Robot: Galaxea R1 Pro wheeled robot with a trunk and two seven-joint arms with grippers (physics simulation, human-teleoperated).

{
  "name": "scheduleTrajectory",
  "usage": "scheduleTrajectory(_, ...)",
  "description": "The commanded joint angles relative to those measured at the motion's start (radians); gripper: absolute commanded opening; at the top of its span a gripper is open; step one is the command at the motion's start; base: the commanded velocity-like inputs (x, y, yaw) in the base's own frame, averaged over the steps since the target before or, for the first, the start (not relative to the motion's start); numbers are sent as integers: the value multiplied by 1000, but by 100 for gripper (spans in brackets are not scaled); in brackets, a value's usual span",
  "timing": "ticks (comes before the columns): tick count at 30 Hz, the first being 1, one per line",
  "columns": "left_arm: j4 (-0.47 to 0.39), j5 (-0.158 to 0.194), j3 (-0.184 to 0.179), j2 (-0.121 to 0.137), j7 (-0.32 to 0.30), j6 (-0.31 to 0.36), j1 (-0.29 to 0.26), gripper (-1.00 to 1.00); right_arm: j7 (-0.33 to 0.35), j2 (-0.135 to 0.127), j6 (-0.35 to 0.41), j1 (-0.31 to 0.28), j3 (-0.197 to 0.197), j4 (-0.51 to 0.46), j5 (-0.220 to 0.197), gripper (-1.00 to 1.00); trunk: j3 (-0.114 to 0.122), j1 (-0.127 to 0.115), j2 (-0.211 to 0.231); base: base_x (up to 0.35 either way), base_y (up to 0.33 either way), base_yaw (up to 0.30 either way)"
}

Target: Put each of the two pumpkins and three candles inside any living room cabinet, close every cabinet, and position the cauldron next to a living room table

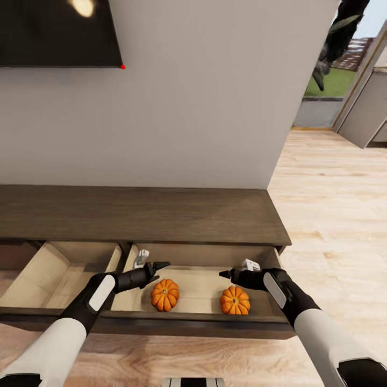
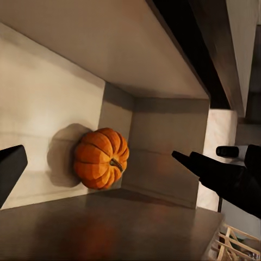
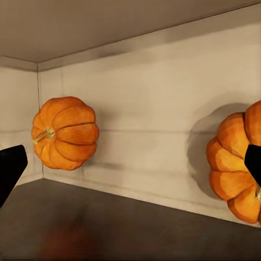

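Grippers above ribbed round pumpkins.

Two ribbed orange pumpkins, one at lower centre and one right of it, are glowing against the pale light-wood drawer. The cabinet across the middle is showing dark brown streaked grain. Both arms are running white into black, the left gripper and right gripper black. The wall is looking plain pale grey, the floor at right blond planks
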Motion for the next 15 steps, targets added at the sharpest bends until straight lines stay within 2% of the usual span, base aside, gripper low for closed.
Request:
scheduleTrajectory(1, 0, 0, 0, 0, 0, 0, 0, 100, 3, 0, 0, 0, 0, 0, 0, 100, 0, 0, 0, -38, 8, 0)
scheduleTrajectory(9, -2, 0, -1, -1, -1, 1, 0, 100, 56, -1, -2, 0, 3, -13, 5, 100, 0, 0, 0, -8, 2, 0)
scheduleTrajectory(15, -9, 0, -2, -1, -1, 2, 0, 100, 197, -8, -2, 2, 4, -16, 8, 100, 0, 0, 0, 0, 0, 0)
